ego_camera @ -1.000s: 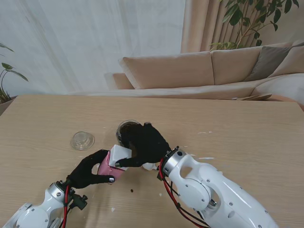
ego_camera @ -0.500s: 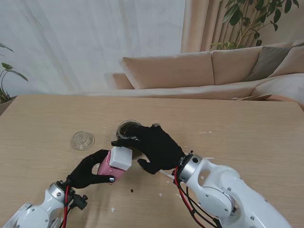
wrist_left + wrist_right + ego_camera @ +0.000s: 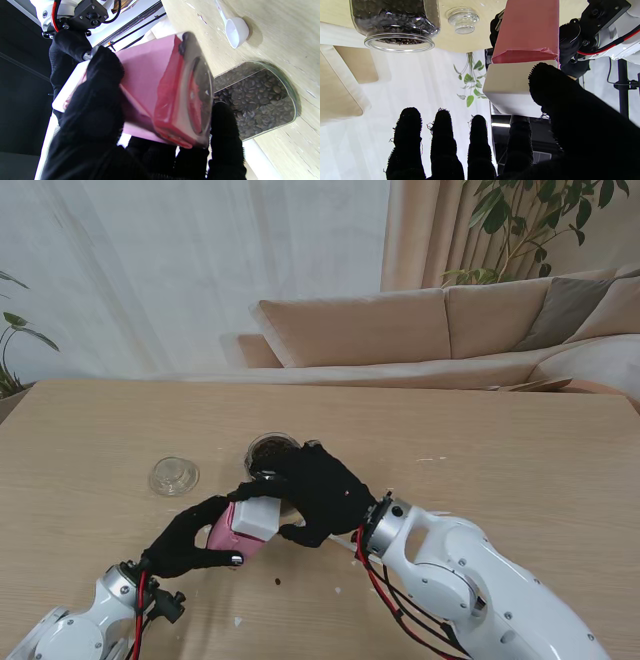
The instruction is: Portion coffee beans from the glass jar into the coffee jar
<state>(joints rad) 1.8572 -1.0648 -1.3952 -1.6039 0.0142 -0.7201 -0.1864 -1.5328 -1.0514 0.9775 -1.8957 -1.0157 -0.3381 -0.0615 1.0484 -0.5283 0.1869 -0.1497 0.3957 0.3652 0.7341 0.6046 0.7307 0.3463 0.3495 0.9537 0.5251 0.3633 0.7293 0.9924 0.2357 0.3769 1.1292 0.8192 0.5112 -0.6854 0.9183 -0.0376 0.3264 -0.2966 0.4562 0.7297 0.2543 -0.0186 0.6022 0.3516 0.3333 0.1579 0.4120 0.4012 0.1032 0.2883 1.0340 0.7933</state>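
Observation:
The pink coffee jar (image 3: 222, 532) is held tilted above the table by my left hand (image 3: 185, 542), which is shut on its body. Its white lid (image 3: 257, 517) points toward the glass jar (image 3: 270, 450), which stands open and partly full of beans just beyond it. My right hand (image 3: 320, 490) hovers at the lid with straight, spread fingers: thumb on one side, index finger on the other. In the right wrist view the thumb lies against the lid (image 3: 507, 87) below the pink body (image 3: 527, 30). The left wrist view shows the pink jar (image 3: 147, 75) beside the glass jar (image 3: 260, 100).
The glass jar's round lid (image 3: 174, 476) lies on the table to the left. A white scoop (image 3: 236, 31) lies on the wood near the glass jar. A single bean (image 3: 277, 581) lies nearer to me. A sofa stands behind the table's far edge.
My right hand left the white lid, swung right with fingers spread, then came back left to the lid. The left hand and the pink jar stayed put.

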